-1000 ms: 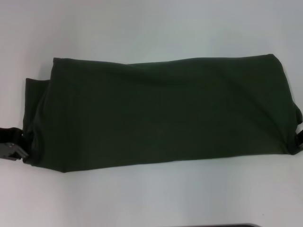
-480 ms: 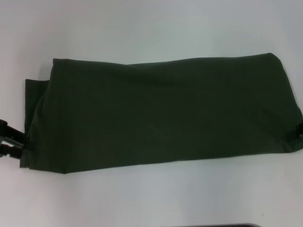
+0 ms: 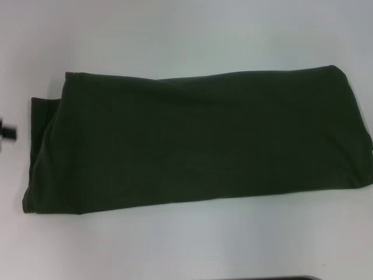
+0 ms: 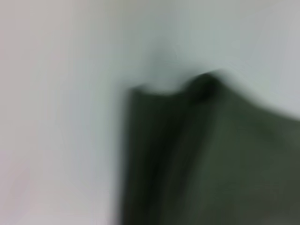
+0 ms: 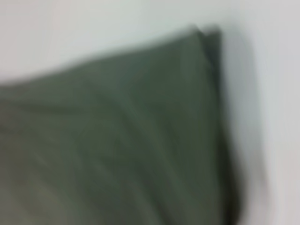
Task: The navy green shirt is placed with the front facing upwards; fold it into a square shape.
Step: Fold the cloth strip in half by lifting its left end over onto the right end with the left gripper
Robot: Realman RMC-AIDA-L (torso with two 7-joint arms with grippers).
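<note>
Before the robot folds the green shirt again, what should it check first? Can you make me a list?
1. Shirt lies flat on the white table: ok. The navy green shirt is a long band with only soft creases.
2. Shirt already square: not ok. It is far wider than deep, so it needs another fold across.
3. Shirt's edges lined up: not ok. At its left end an under layer sticks out past the top layer.
4. Left pincer off the cloth: ok. It sits at the picture's left edge, apart from the shirt.
5. Left pincer open: cannot tell.
6. Right pincer ready: cannot tell, it is out of view.
</note>
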